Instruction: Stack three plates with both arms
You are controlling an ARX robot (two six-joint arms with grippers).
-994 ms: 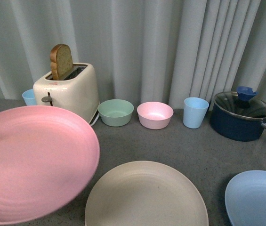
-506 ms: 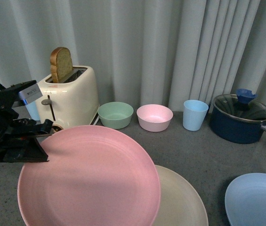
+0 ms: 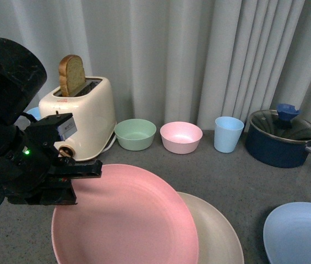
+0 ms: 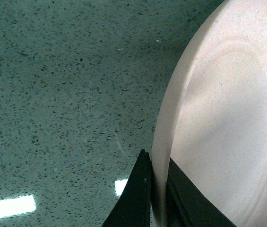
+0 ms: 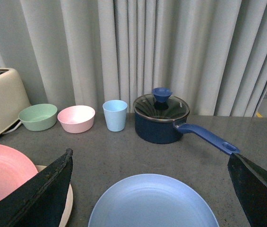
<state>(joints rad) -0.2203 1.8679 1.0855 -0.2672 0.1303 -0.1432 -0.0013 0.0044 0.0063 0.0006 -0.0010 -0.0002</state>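
Observation:
My left gripper point(image 3: 81, 176) is shut on the left rim of the pink plate point(image 3: 127, 220) and holds it over the left part of the beige plate point(image 3: 216, 236), which lies on the counter. In the left wrist view the black fingers point(image 4: 135, 198) pinch the pink plate's rim point(image 4: 161, 156). The light blue plate point(image 3: 301, 234) lies at the front right. In the right wrist view my right gripper point(image 5: 152, 184) is open, its jaws wide apart above the light blue plate point(image 5: 152, 203). The pink plate point(image 5: 3, 172) and a sliver of the beige plate point(image 5: 67, 203) show there too.
Along the curtain stand a cream toaster point(image 3: 83, 113) with a slice of bread point(image 3: 71, 71), a green bowl point(image 3: 135, 133), a pink bowl point(image 3: 181, 135), a light blue cup point(image 3: 228, 132) and a dark blue lidded pot point(image 3: 282, 137) with its handle to the right.
The left arm has come into view and carried the pink plate from the far left rightwards, until it overlaps the beige plate. The light blue plate has not moved.

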